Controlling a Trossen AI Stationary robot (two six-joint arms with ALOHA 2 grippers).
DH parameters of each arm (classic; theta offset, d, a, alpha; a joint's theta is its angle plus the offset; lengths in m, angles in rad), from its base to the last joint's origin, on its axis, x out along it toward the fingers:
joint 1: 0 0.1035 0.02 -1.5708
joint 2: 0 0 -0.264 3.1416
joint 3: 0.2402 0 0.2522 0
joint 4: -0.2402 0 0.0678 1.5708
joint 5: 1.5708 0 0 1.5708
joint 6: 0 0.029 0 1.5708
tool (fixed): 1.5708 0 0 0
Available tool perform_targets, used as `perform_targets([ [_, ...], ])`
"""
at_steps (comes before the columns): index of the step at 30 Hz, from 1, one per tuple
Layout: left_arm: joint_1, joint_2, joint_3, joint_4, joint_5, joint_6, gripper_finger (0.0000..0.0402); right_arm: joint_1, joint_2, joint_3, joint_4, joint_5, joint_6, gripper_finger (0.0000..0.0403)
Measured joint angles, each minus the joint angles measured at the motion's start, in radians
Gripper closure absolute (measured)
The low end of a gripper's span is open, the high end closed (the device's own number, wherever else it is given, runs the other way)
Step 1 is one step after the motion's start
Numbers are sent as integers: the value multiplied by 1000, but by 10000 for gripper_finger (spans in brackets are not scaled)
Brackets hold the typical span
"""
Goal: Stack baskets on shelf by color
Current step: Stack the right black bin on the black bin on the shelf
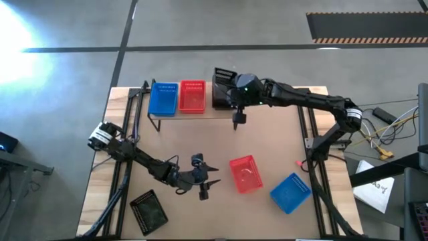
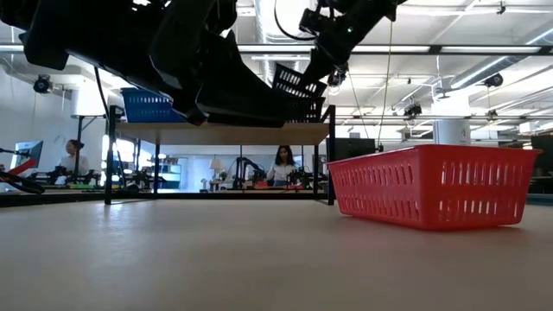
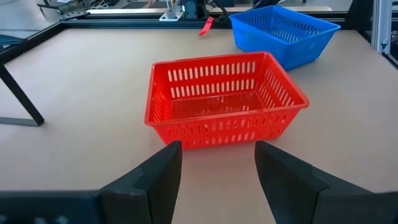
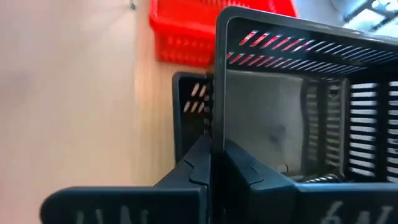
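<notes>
The right gripper (image 4: 211, 158) was clamped on a black basket's (image 4: 298, 93) rim over the shelf (image 1: 221, 112) at twelve o'clock. The left gripper (image 3: 217, 162), fingers apart, faced a red basket (image 3: 224, 99) at five o'clock.

clear: table before left end effector (image 3: 217, 171) | obstacle: red basket (image 3: 224, 99) (directly ahead)

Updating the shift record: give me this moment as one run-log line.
right claw: shut on black basket over shelf | left claw: open, facing red basket

Black basket (image 4: 311, 93) cut off by edge
</notes>
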Motion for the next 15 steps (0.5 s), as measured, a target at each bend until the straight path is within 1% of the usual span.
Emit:
perform_targets([
  [3, 0, 0, 0, 0, 0, 0, 214, -6, 0, 0, -37, 10, 11, 370],
  [8, 1, 0, 0, 2, 0, 0, 214, -7, 0, 0, -63, 57, 15, 313],
  [12, 1, 0, 0, 6, 0, 0, 214, -7, -13, 3, -53, 52, 4, 278],
  [15, 4, 0, 0, 8, 0, 0, 214, -7, -16, 16, -44, 27, 3, 264],
])
